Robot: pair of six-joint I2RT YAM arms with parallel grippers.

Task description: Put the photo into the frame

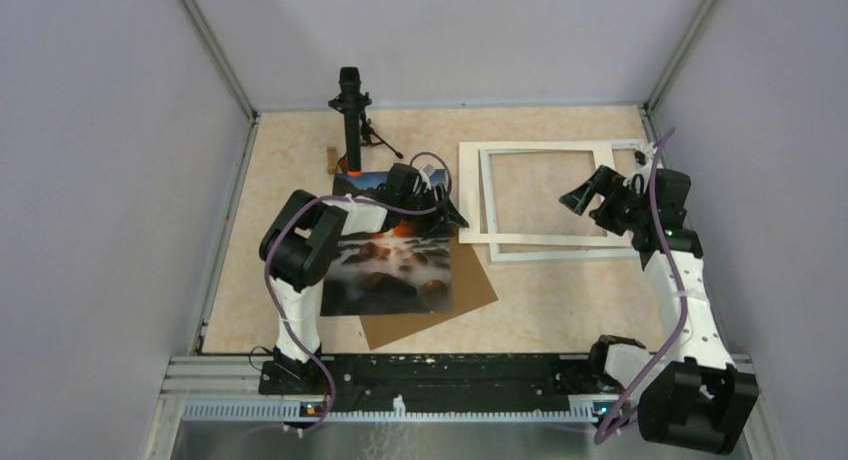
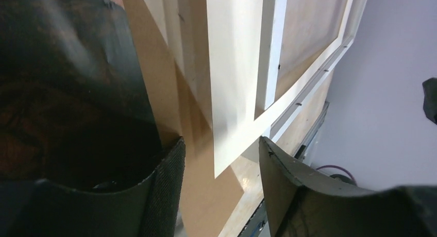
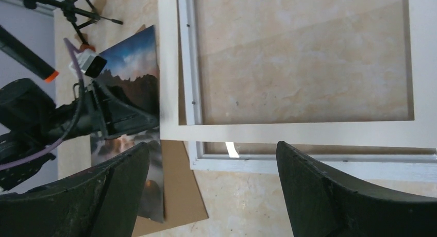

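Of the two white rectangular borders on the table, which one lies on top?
The wider, cream-toned border lies on top: its flat band crosses over the thin-railed frame, which is the whiter one beneath it.

Top view overhead; wrist views close, share frame [image 3: 309,134].

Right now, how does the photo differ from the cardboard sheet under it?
The photo is a dark printed seascape; the cardboard is plain brown. The photo lies on top; the cardboard sits beneath, turned askew so a corner pokes out on the right. Both are flat rectangular sheets on the table.
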